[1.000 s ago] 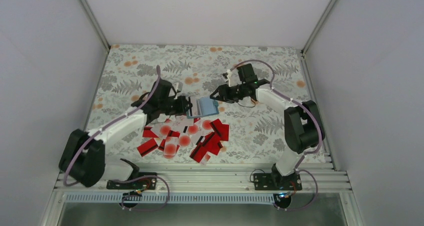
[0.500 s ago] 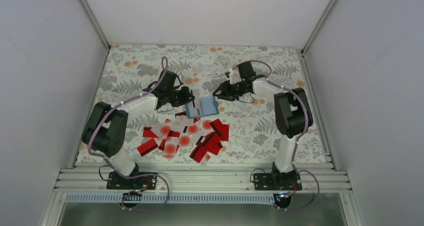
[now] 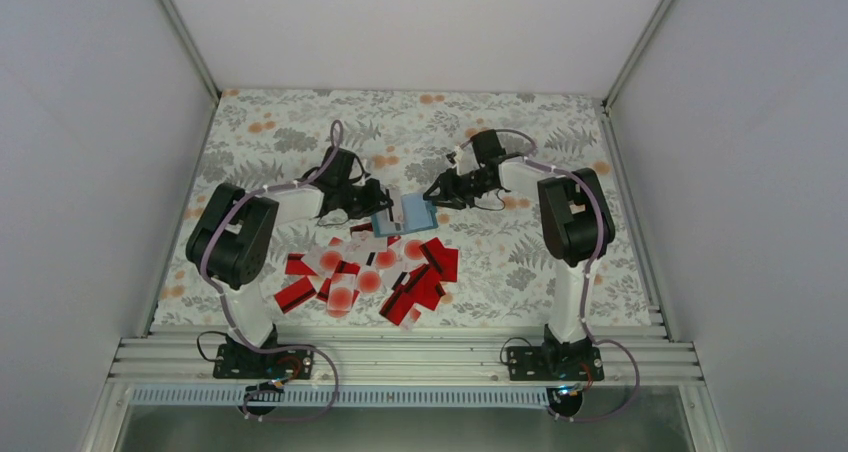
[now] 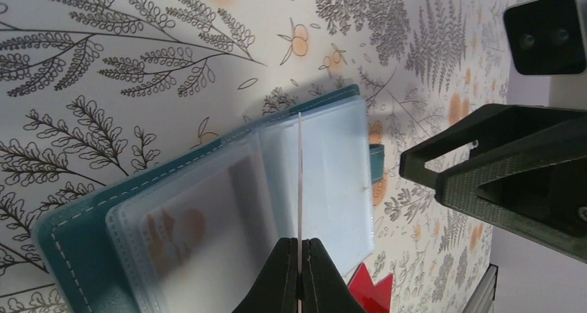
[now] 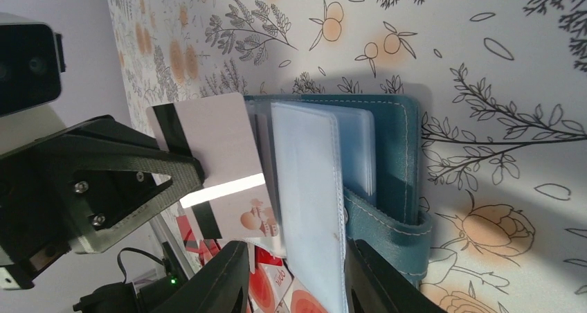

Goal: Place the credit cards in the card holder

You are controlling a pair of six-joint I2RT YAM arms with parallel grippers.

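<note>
The teal card holder lies open on the floral table, its clear sleeves fanned up. My left gripper is shut on one white credit card, seen edge-on in the left wrist view. Its dark stripe shows in the right wrist view, and its far edge is still outside the sleeves. My right gripper stands open around a pale blue leaf of the holder; the left finger is clear of it. More red and white credit cards are strewn in front of the holder.
The holder's clasp tab lies by my right gripper's right finger. White walls close in the table on three sides. The metal rail with both arm bases runs along the near edge.
Both arms have pulled their elbows up and in. The left gripper has carried the card a little right and back, onto the holder. The right jaws have narrowed around the leaf.
</note>
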